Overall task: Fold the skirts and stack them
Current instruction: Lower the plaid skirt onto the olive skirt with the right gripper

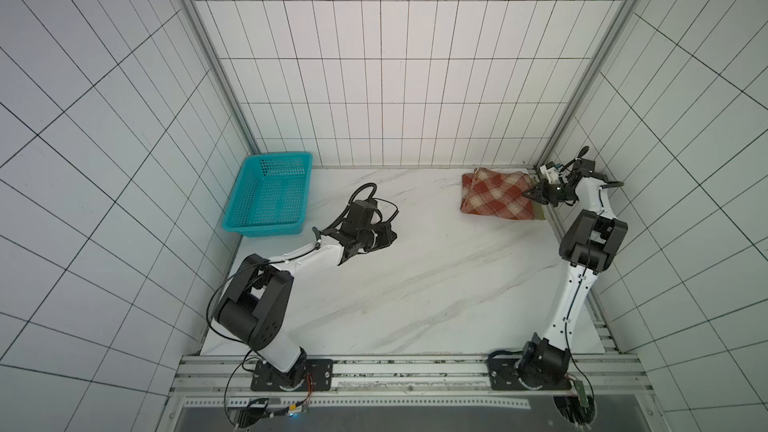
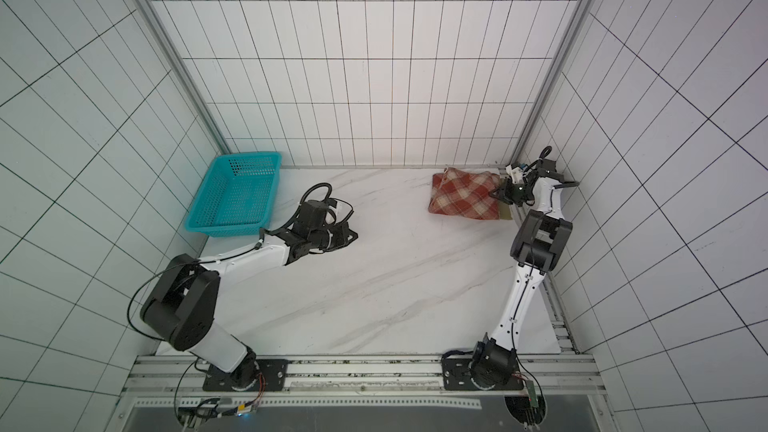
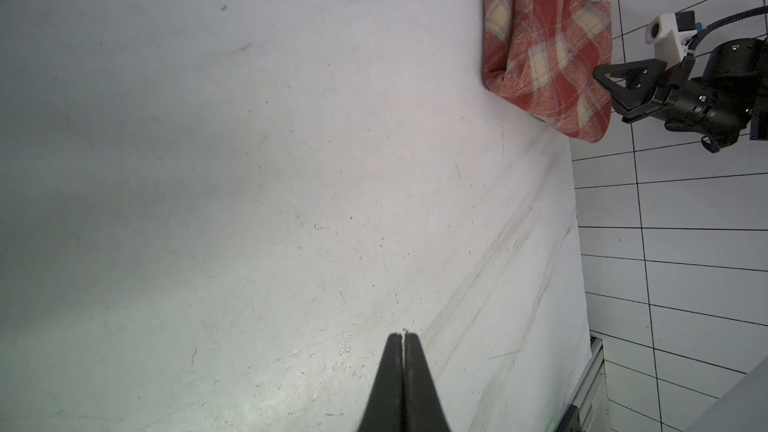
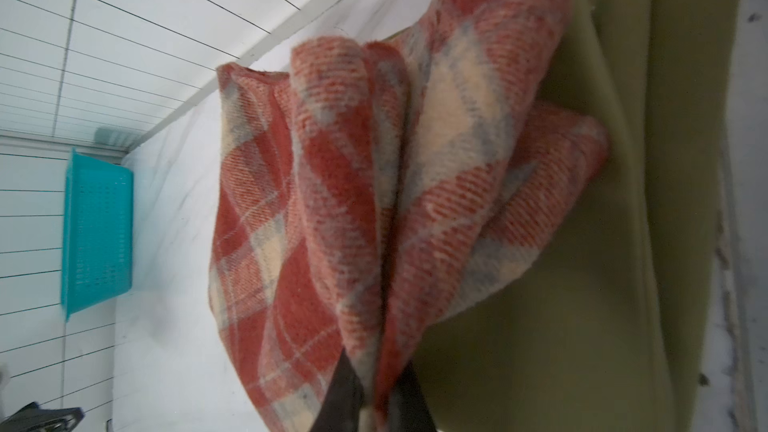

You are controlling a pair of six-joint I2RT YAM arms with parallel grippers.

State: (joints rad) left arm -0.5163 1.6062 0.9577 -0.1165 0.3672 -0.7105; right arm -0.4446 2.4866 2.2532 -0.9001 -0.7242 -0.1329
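The red-and-cream plaid skirt (image 1: 496, 195) (image 2: 465, 197) (image 3: 548, 47) lies folded at the far right corner of the table, on top of the olive-khaki skirt (image 4: 582, 305). In both top views only a sliver of the olive skirt (image 1: 540, 213) (image 2: 505, 214) shows, at the plaid one's right edge. My right gripper (image 1: 530, 194) (image 2: 496, 193) (image 3: 609, 95) (image 4: 374, 361) is at that edge, its fingers pinching a thick fold of the plaid cloth (image 4: 332, 201). My left gripper (image 1: 392, 236) (image 2: 355, 236) (image 3: 402, 336) hovers over bare table left of centre, shut and empty.
A teal perforated basket (image 1: 262, 228) (image 2: 232, 230) (image 4: 99, 226) stands at the far left corner against the wall. Tiled walls close in the marble table (image 1: 415, 284) on three sides. The skirts lie close to the right wall and its metal rail.
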